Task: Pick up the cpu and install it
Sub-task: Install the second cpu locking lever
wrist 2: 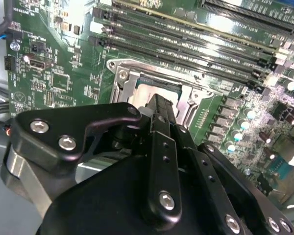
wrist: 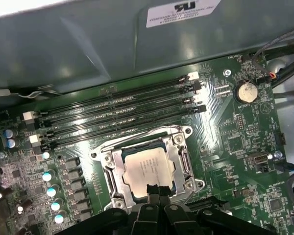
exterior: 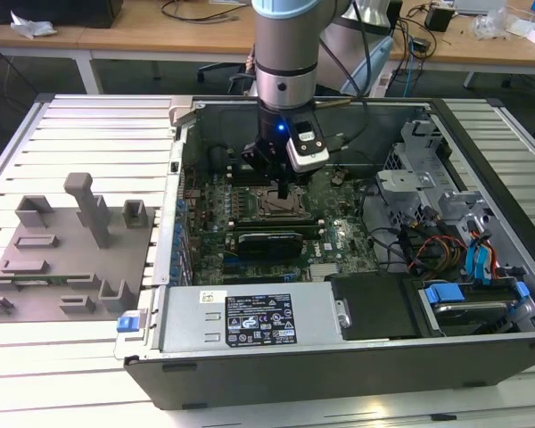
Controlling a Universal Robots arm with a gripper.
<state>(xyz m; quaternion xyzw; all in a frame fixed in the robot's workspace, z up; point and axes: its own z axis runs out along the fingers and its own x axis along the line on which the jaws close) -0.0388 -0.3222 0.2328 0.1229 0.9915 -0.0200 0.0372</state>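
Observation:
The cpu (wrist: pixel 146 166), a pale silvery square, lies flat inside the dark socket frame (wrist: pixel 183 161) on the green motherboard. In the second wrist view a strip of the cpu (wrist 2: pixel 148 93) shows just beyond my fingertips, within the metal bracket (wrist 2: pixel 121 78). My gripper (wrist: pixel 157 189) hangs directly over the near edge of the chip with its black fingers pressed together and nothing between them. I cannot tell whether the tips touch the chip. In the exterior view the gripper (exterior: pixel 285 189) stands upright above the socket (exterior: pixel 279 205) in the open computer case.
Memory slots (wrist: pixel 122 117) run beside the socket, with the grey case wall (wrist: pixel 88 44) behind them. A coin battery (wrist: pixel 245 90) sits nearby. The power supply with a white label (exterior: pixel 250 321), drive cages (exterior: pixel 428 178) and cables (exterior: pixel 428 250) crowd the case. A grey fixture plate (exterior: pixel 71 250) lies outside.

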